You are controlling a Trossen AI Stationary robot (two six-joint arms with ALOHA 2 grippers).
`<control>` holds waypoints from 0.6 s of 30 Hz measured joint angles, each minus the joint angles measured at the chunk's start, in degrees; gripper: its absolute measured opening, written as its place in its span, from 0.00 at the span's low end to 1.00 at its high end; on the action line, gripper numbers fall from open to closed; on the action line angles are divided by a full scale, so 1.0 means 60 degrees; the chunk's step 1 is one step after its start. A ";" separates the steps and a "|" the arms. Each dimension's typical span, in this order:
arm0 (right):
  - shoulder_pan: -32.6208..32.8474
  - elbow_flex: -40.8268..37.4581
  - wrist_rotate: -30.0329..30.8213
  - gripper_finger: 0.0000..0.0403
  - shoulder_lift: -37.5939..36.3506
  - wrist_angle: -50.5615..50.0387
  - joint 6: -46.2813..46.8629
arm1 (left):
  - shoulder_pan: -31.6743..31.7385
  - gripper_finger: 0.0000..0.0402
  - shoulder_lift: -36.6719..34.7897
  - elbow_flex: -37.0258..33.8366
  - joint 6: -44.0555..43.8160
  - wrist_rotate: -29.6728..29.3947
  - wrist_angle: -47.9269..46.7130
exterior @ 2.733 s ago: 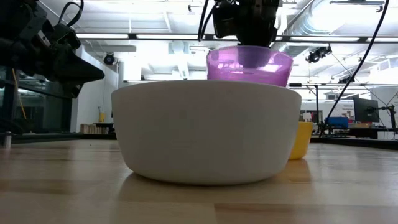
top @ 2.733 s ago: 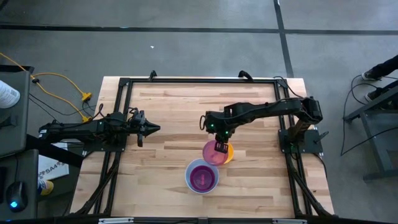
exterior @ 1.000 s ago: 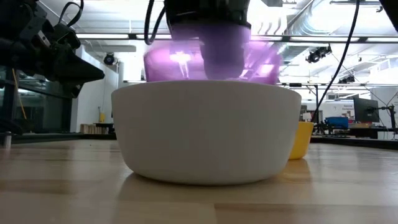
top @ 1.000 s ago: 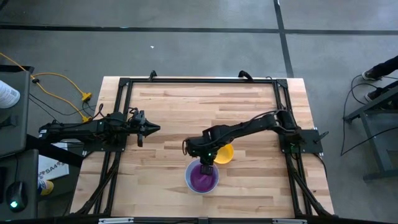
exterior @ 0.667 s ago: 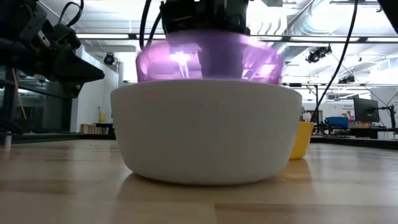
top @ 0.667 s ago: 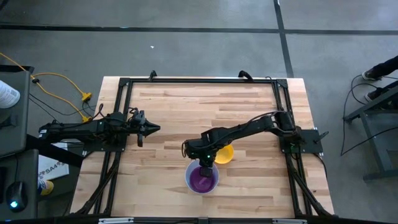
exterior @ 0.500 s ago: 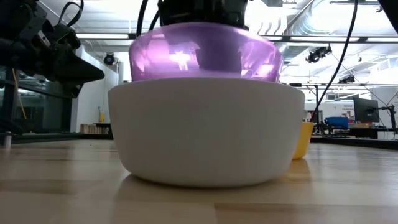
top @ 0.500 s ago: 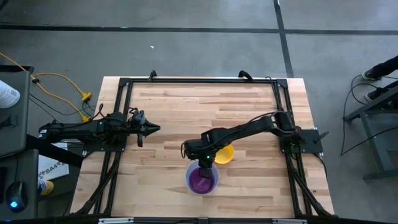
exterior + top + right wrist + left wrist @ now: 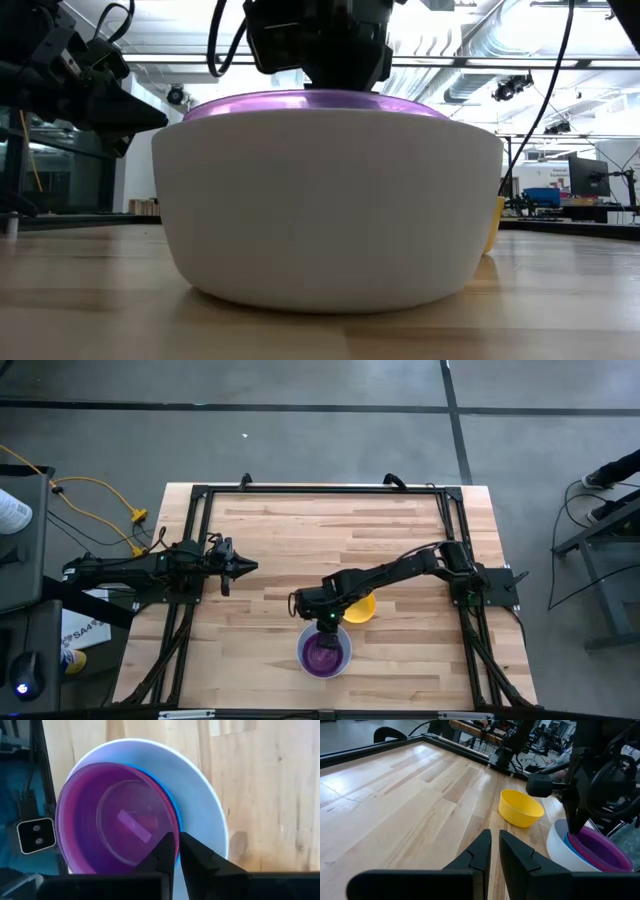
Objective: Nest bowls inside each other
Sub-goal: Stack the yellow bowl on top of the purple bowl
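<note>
Now the purple bowl (image 9: 324,652) sits lower inside the white bowl (image 9: 326,200); right tool (image 9: 173,851) nearly pressed together at its rim.

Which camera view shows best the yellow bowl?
The left wrist view: the yellow bowl stands whole and unobstructed on the table. In the high view the right arm covers part of it; the low view shows only a sliver; the right wrist view misses it.

Wooden table (image 9: 290,530) bears white bowl (image 9: 326,205), yellow bowl (image 9: 520,808).
</note>
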 joint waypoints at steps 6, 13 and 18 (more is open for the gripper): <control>-0.0005 0.0000 0.0175 0.05 0.0000 0.0105 -0.0046 | 0.0002 0.09 0.0000 0.0001 0.0000 0.0000 0.0003; -0.0016 0.0000 0.0194 0.08 0.0000 0.0188 -0.0082 | 0.0003 0.09 -0.0002 0.0001 0.0000 0.0000 -0.0001; -0.0167 0.0000 0.0802 0.15 -0.0046 0.0264 -0.0362 | 0.0003 0.09 0.0000 -0.0002 0.0000 0.0000 0.0000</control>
